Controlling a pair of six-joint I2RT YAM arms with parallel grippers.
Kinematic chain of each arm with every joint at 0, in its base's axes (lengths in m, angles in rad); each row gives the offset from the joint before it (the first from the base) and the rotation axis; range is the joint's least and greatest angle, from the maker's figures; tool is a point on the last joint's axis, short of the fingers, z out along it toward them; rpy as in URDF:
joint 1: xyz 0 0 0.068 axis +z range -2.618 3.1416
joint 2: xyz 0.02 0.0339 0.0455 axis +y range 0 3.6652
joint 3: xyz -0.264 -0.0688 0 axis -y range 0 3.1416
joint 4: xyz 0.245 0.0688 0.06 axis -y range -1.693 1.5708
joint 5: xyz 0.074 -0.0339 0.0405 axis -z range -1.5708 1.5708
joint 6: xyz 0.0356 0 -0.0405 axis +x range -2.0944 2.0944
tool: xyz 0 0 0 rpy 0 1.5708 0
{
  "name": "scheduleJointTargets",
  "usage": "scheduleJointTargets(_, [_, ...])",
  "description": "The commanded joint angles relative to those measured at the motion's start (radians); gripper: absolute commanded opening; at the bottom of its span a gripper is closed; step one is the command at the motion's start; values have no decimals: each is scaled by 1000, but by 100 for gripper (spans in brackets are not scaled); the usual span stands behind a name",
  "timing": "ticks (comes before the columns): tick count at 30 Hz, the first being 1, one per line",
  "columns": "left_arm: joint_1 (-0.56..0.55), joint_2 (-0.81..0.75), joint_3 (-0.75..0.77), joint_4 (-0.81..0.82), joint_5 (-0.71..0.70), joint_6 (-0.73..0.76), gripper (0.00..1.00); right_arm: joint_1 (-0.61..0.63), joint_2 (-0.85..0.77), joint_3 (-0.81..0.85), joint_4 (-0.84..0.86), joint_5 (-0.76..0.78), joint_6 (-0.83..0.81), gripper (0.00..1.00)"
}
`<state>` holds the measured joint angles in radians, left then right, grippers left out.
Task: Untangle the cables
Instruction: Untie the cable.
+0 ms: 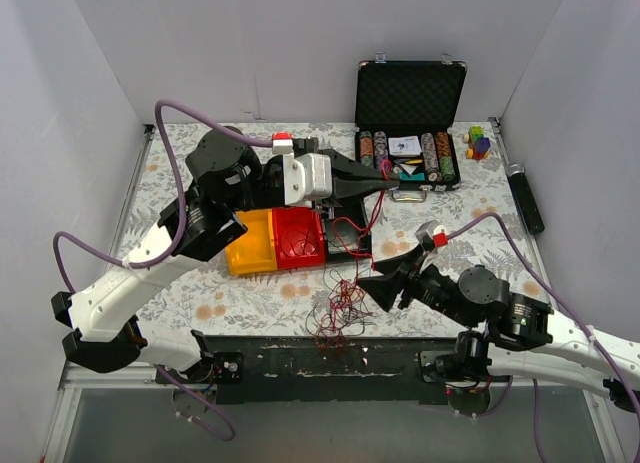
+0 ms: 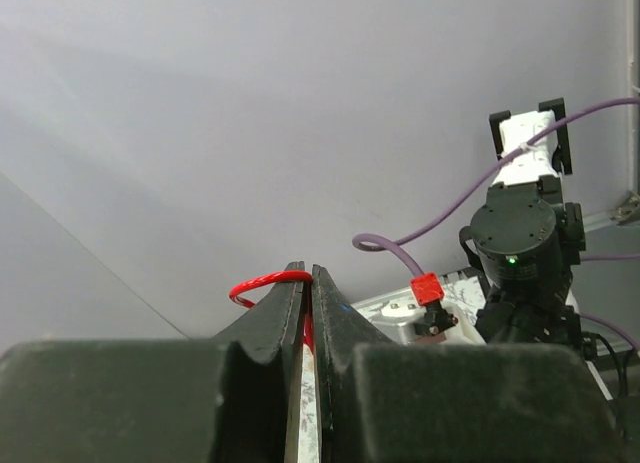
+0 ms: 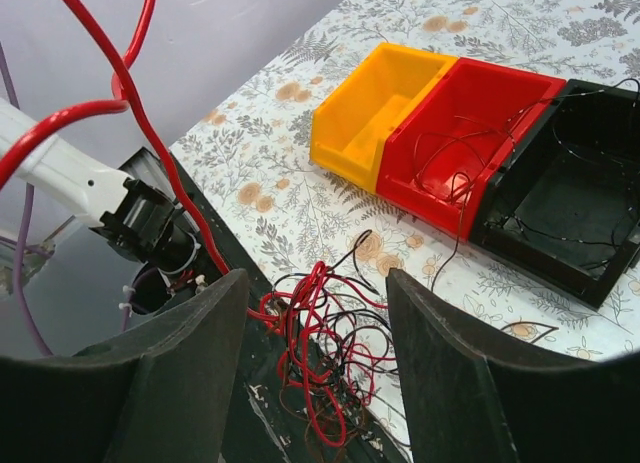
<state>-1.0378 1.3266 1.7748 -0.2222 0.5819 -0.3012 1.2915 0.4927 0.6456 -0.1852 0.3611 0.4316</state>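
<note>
Cables [image 1: 340, 315] heaped at near edge of table [image 1: 470, 198], partly over the dark lip. Red strand [image 1: 374, 215] rising from heap to left gripper [image 1: 386, 186], pinched shut on it. Right gripper [image 1: 370, 285] spread wide well above heap, holding nothing.

Advised: hold left pinch taut and high, close right fingers on one black strand only, draw apart slowly.

Case [image 1: 410, 113] behind, out of the way. Bins [image 1: 290, 238] beside heap. Thin strands trailing into red and black ones, likely snag.
</note>
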Motion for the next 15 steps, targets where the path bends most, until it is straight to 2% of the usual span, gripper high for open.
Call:
scheduleJointTargets(1, [-11,-29,-12,53,-76,8,0,3,4,6,63,-4,-25,66])
scheduleJointTargets(6, [-13,-52,-74,89,-148,34,0,5,-71,-18,10,51,12,65])
scheduleJointTargets(11, [-14,-61,-101,93,-149,37,0,3,-144,-30,-20,78,21,65])
scheduleJointTargets(15, [-16,-55,-101,99,-145,34,0,5,-96,-31,16,26,9,65])
